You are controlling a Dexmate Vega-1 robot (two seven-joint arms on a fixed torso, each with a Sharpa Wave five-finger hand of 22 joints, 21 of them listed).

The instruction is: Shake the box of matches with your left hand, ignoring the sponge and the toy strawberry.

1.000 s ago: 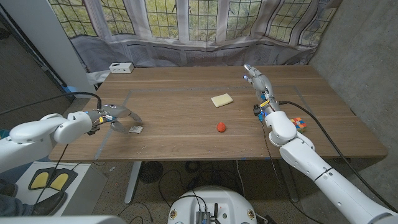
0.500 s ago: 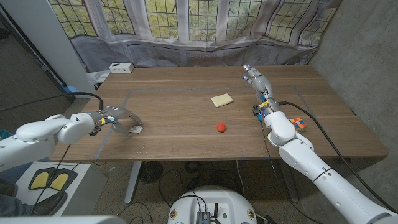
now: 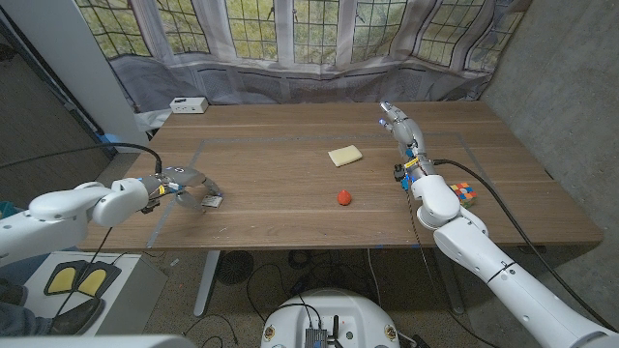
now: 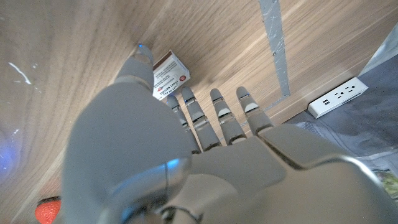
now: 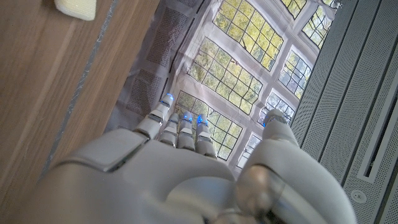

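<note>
- the left hand (image 3: 184, 185) hangs low over the near left part of the surface (image 3: 290, 184), its fingers (image 4: 217, 115) spread and curved downward, released and holding nothing.
- in the left wrist view the thumb tip sits just beside the box of matches (image 4: 168, 75); whether it touches cannot be told.
- the box of matches (image 3: 212, 201) lies flat on the surface right by the fingertips of the left hand, in the head view just to the robot's right of them; it is a small white box with red print on its label.
- the left arm (image 3: 68, 208) comes in from the near left corner, forearm roughly level with the surface edge, a black cable looping over it.
- the right hand (image 3: 399, 127) is stretched out toward the far side of the surface, fingers straight and close together, grasping nothing; in the right wrist view its fingers (image 5: 180, 127) point toward the window curtain.
- the right arm (image 3: 484, 246) runs from the near right corner up along the right side of the surface.
- the sponge (image 3: 344, 155), pale yellow, lies on the far middle of the surface, near the right hand but apart from it.
- the toy strawberry (image 3: 343, 196), red, sits nearer than the sponge, well apart from the box of matches.
- a white power strip (image 3: 188, 104) rests at the far left corner of the surface.
- a small multicoloured cube (image 3: 465, 189) lies beside the right forearm.
</note>
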